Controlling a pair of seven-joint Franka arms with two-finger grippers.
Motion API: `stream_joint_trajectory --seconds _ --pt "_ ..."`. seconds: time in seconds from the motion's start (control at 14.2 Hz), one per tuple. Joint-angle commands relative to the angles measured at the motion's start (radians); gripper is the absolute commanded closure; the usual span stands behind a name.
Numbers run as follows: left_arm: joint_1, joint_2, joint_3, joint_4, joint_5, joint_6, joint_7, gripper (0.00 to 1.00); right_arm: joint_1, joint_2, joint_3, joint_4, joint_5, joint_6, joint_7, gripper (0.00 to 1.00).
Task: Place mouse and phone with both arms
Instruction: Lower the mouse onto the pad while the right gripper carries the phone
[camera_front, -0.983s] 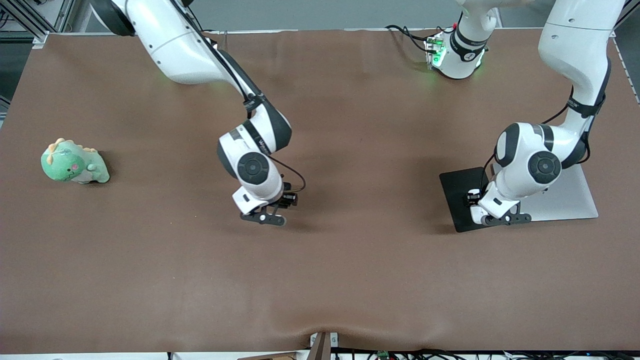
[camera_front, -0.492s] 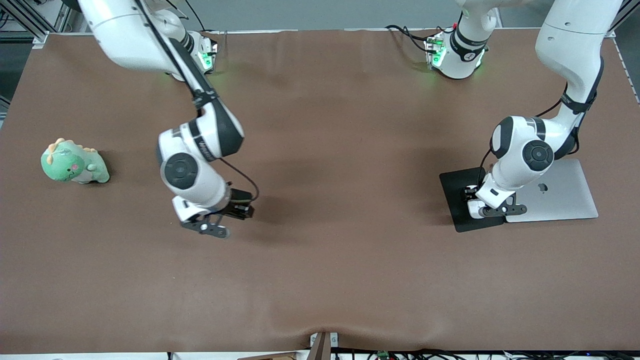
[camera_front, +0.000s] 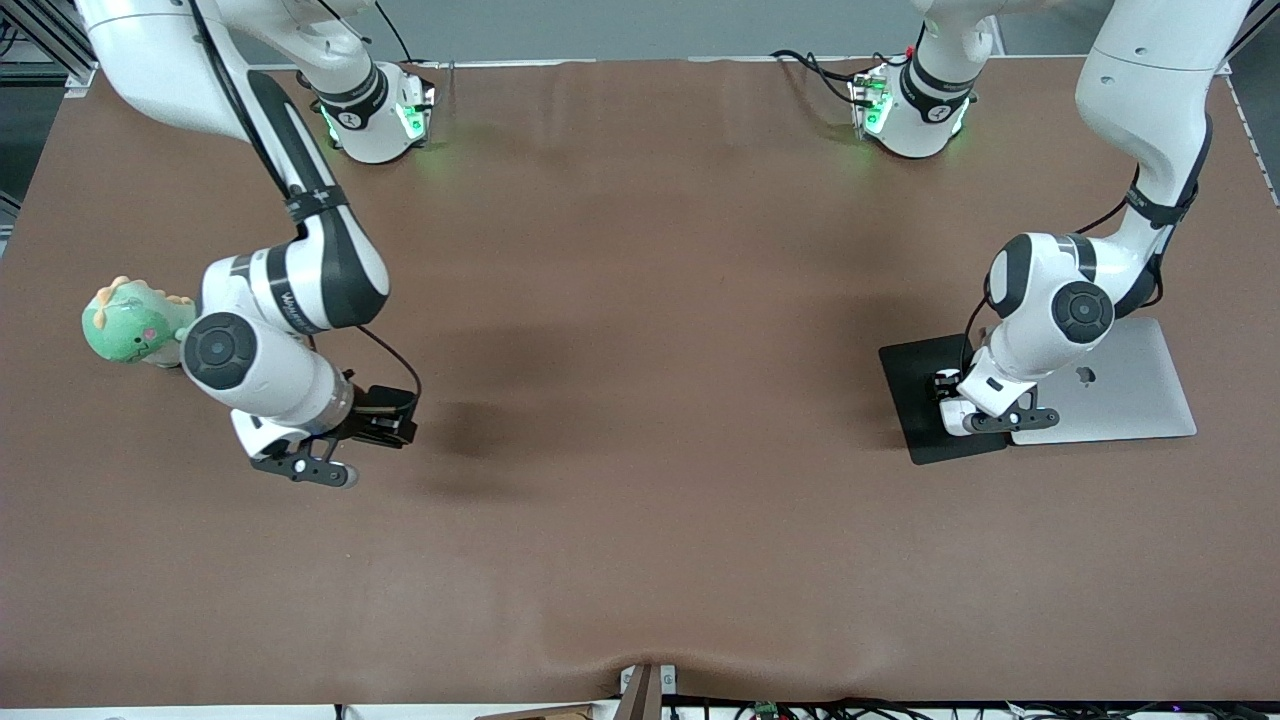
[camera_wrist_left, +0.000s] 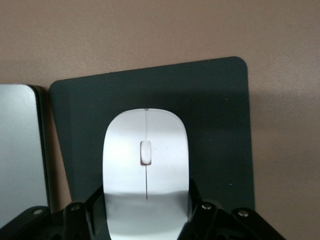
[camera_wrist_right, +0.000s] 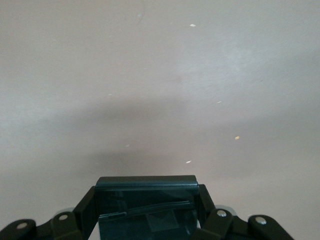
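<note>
Green plush (camera_front: 135, 322) sits on the table (camera_front: 640, 520), partly hidden by the right arm; laptop (camera_front: 1130, 385) lies beside the pad (camera_front: 915, 395). Left end effector (camera_wrist_left: 146, 212) clamps the mouse (camera_wrist_left: 145, 155) over the pad, its long axis running out from the fingers. Right end effector (camera_wrist_right: 146, 212) grips the phone (camera_wrist_right: 146, 207) over bare table.

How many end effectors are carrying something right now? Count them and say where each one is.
2. The left end effector grips the mouse over the mouse pad, beside the laptop. The right end effector grips the phone over bare table.
</note>
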Motion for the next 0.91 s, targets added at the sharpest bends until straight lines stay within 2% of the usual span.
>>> stream_joint_trajectory --seconds 0.0,0.14,0.21,0.28,0.35,0.56,0.7,0.84 --pt "0.008 0.001 -0.019 -0.002 0.015 0.020 0.006 0.45 -0.090 -0.062 0.021 -0.074 -0.004 0.008 -0.154 1.00" --pt "0.008 0.011 -0.025 0.003 0.012 0.020 0.006 0.41 -0.137 -0.071 0.021 -0.109 -0.004 0.020 -0.228 1.00" --pt "0.008 0.014 -0.025 0.005 0.012 0.020 0.006 0.33 -0.165 -0.078 0.021 -0.128 -0.004 0.025 -0.253 1.00" --pt "0.010 0.014 -0.025 0.011 0.012 0.020 0.006 0.12 -0.186 -0.081 0.021 -0.142 -0.004 0.034 -0.279 1.00" --pt "0.010 0.014 -0.025 0.014 0.012 0.020 0.006 0.00 -0.212 -0.079 0.019 -0.157 -0.004 0.042 -0.304 1.00" --pt "0.008 0.000 -0.024 0.029 0.015 0.018 0.011 0.00 -0.303 -0.073 0.018 -0.188 -0.004 0.086 -0.420 1.00" --pt "0.008 -0.023 -0.024 0.064 0.015 0.006 0.003 0.00 -0.375 -0.067 0.019 -0.212 -0.004 0.138 -0.558 1.00" --pt "0.008 -0.043 -0.024 0.115 0.014 -0.038 0.003 0.00 -0.413 -0.067 0.016 -0.229 -0.005 0.154 -0.586 1.00"
